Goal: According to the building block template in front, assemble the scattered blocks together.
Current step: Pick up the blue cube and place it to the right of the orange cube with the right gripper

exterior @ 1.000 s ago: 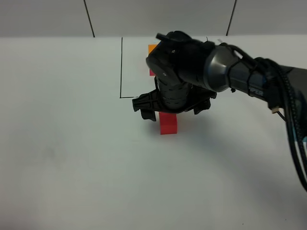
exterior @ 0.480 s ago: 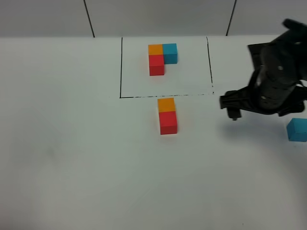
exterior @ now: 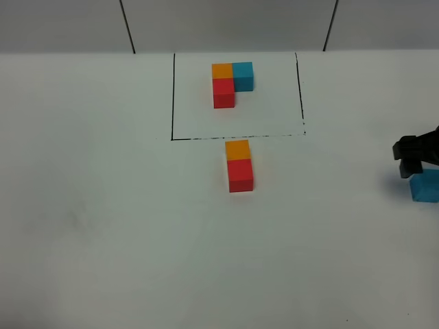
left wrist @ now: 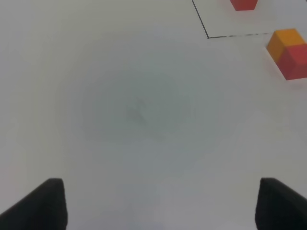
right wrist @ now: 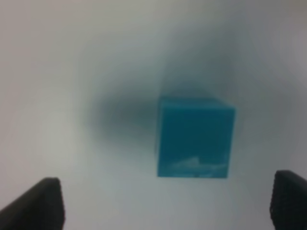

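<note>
The template [exterior: 232, 82], a joined orange, cyan-blue and red L-shape, lies inside a black drawn rectangle at the back. Just in front of the rectangle a loose orange cube [exterior: 237, 149] touches a loose red cube [exterior: 240, 175]; both show in the left wrist view, orange [left wrist: 284, 42], red [left wrist: 296, 62]. The loose cyan-blue cube [exterior: 425, 188] lies at the far right edge. My right gripper [exterior: 413, 156] hovers just above it, open, with the cube [right wrist: 194, 137] between its spread fingertips [right wrist: 41, 203]. My left gripper [left wrist: 160, 203] is open and empty over bare table.
The white table [exterior: 110, 226] carries the black rectangle outline [exterior: 173, 96] and the coloured cubes. A grey back wall with dark seams [exterior: 127, 27] runs behind it. The right arm sits at the right edge of the exterior view.
My right arm has swung from over the orange and red cubes far to the right, uncovering the template and the orange cube. It now hovers above the cyan-blue cube.
</note>
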### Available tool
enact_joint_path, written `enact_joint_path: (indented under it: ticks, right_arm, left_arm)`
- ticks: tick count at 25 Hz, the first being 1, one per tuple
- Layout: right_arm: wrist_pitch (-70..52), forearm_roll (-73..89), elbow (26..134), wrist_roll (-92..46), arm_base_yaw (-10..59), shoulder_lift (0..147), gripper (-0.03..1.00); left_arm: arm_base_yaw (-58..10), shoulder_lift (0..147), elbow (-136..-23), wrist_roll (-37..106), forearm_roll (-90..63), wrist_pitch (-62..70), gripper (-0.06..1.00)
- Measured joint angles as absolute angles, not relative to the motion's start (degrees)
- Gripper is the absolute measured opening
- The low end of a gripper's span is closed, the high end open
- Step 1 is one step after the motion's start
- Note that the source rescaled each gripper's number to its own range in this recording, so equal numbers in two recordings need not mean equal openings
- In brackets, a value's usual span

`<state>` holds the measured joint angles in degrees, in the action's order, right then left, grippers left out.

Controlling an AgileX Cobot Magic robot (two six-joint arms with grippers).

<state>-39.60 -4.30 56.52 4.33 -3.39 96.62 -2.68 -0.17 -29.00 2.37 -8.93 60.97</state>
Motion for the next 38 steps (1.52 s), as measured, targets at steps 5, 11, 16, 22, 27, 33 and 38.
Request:
enact_joint_path:
  ticks: [5,11,16,22,27,33,38]
  right_arm:
    - [-38.82,0.0,56.52,-2.83,-6.73,99.96,0.74]
    - [-37.91,2.12,56.52,-6.27,-7.21,103.02,0.74]
    - [-36.7,2.01,56.52,-7.72,-9.31,105.18,0.74]
    - [-35.25,2.15,56.52,-9.64,-9.76,107.36,0.74]
    - [-34.58,3.05,56.52,-10.67,-9.76,108.21,0.44]
    - [-36.11,3.11,56.52,-11.5,-9.15,107.95,0.02]
    - [-45.01,-0.96,60.48,-28.41,-0.97,105.22,0.02]
  left_arm:
    - [-2.68,-0.17,-29.0,2.37,-8.93,60.97,0.83]
    - [-2.68,-0.17,-29.0,2.37,-8.93,60.97,0.83]
    - [-2.68,-0.17,-29.0,2.37,-8.93,60.97,0.83]
    - [-2.68,-0.17,-29.0,2.37,-8.93,60.97,0.83]
    - [-2.68,-0.17,-29.0,2.37,-8.93,60.97,0.83]
    - [-2.68,-0.17,-29.0,2.37,-8.93,60.97,0.83]
    - [-2.68,-0.17,-29.0,2.37,-8.93,60.97,0.83]
